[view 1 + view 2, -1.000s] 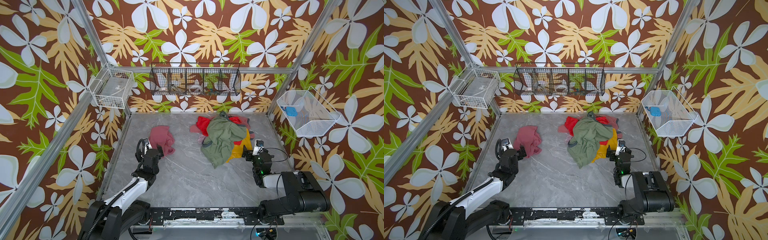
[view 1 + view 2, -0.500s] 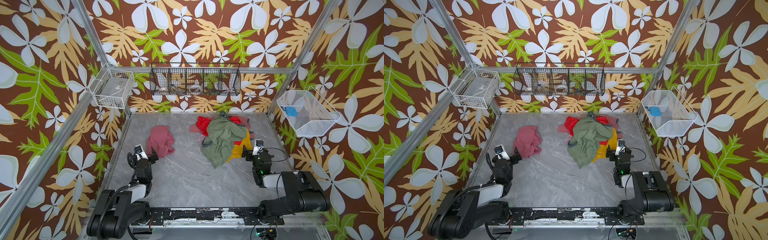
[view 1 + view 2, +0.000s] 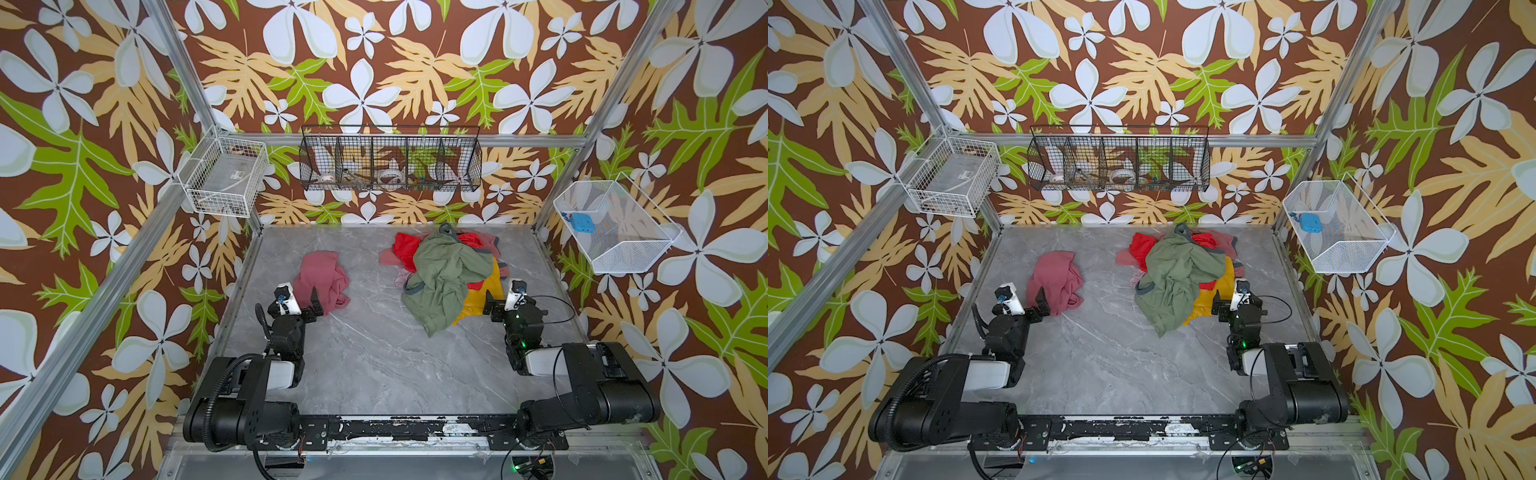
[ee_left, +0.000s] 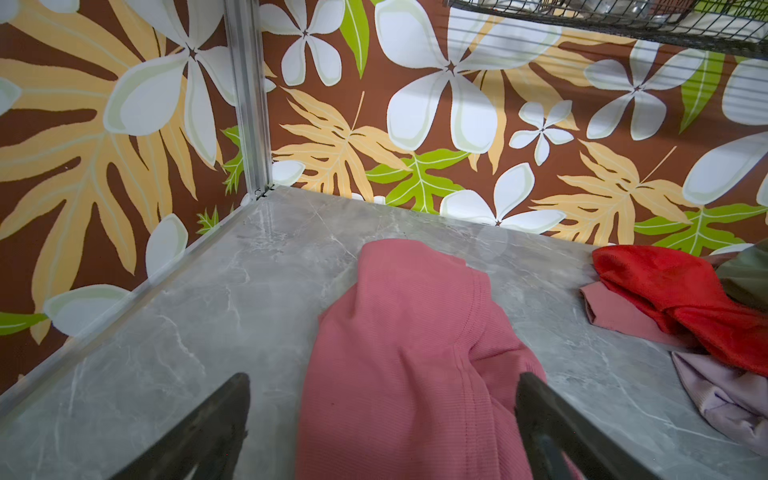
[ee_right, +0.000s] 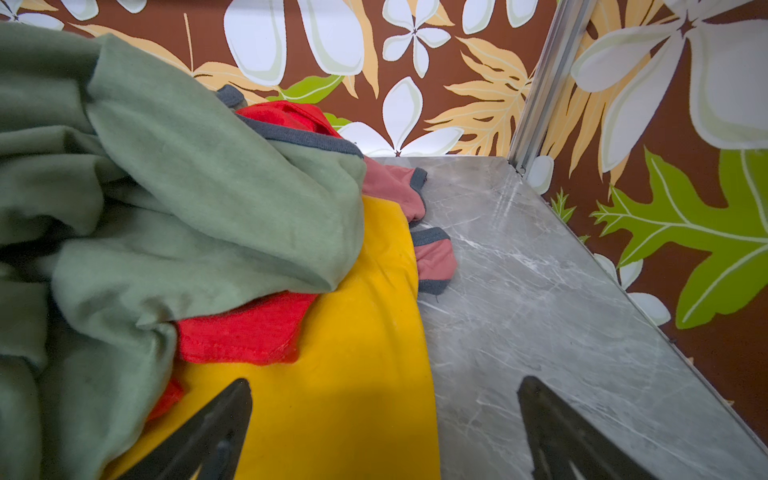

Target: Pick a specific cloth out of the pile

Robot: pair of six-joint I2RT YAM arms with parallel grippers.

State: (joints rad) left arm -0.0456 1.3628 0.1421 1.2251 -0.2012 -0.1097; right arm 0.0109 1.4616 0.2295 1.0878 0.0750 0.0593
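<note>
Compared with a second earlier, the left arm is found folded back toward its base instead of stretched forward, while the cloth [image 3: 322,276] is left exactly where it lay, spread alone on the grey table [image 3: 374,353] and well apart from the pile [image 3: 446,270]. From this the picking-out is judged to be finished, or all but finished, and the pull-back is read as a retreat to rest, not a new reach. In the left wrist view the left gripper [image 4: 384,380] is seen with its jaws spread wide and nothing held. The near edge of the pink fabric lies in the gap between them, and whether it is touched cannot be told. The right arm is unchanged and is kept tucked low at the near right of the table. The right gripper [image 5: 384,382] is likewise spread wide and empty, just beside the mustard yellow garment [image 5: 353,353] at the pile's near edge. The olive green garment [image 3: 444,274] and the bright red cloth [image 3: 405,245] are left undisturbed.
</note>
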